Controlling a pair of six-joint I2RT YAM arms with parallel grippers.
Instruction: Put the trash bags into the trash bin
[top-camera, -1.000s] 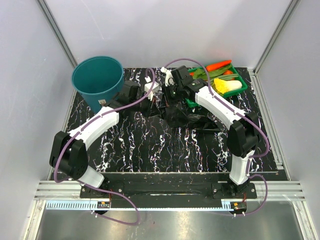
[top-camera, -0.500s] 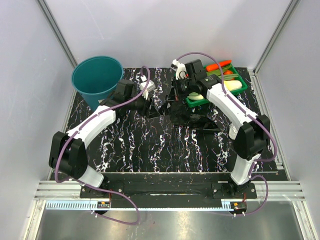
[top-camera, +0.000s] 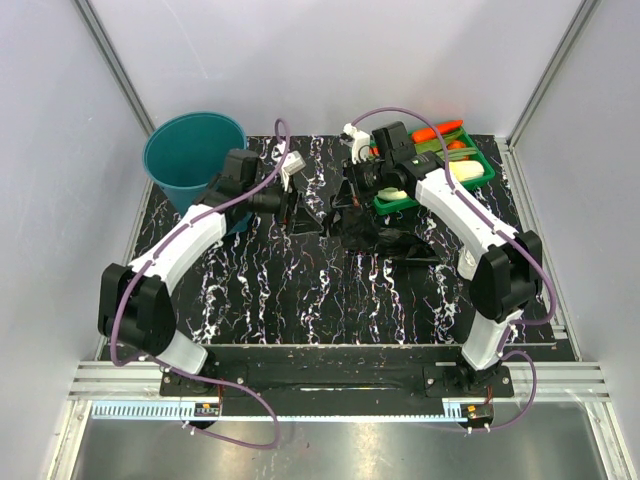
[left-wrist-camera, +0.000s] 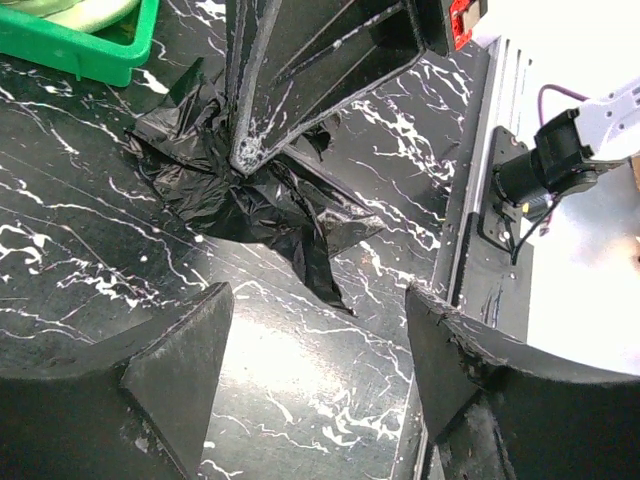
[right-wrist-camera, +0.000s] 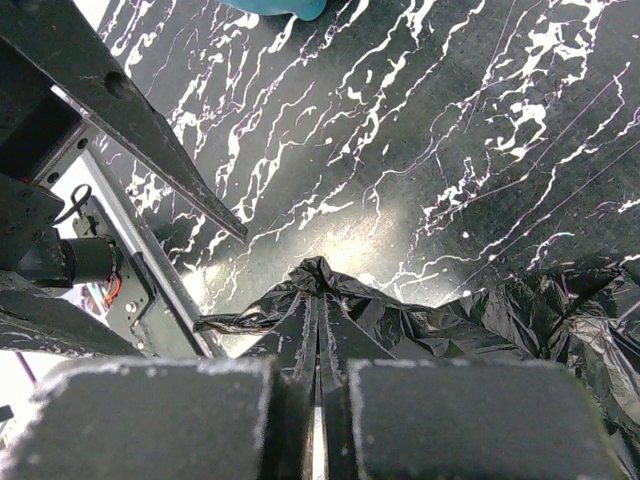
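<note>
The trash bags (top-camera: 385, 238) hang in one crumpled heap above the table, a bit right of the middle in the top view. They are thin black plastic, shiny and full of wrinkles, with floppy flaps sticking out at the sides. The right pincer (right-wrist-camera: 318, 362) holds the heap up by its left part. Its two dark fingers are pressed together with a fold of the black film squeezed between them. The film is pulled up there into a little peak, like a tent. The left pincer (left-wrist-camera: 318, 300) is just left of the heap in the top view, near it but not touching. Its two black pointed fingers stand wide apart with nothing between them. In its own camera the bags hang past its tips, toward the upper left. The table (top-camera: 300, 290) is black with white streaks like marble. The trash bin (top-camera: 195, 155) stands in the upper left of the top view, well apart from the bags. It is a round teal plastic bucket with smooth walls. A green tray (top-camera: 484, 172) sits in the upper right, near the heap, with an orange carrot (top-camera: 437, 131) in it.
</note>
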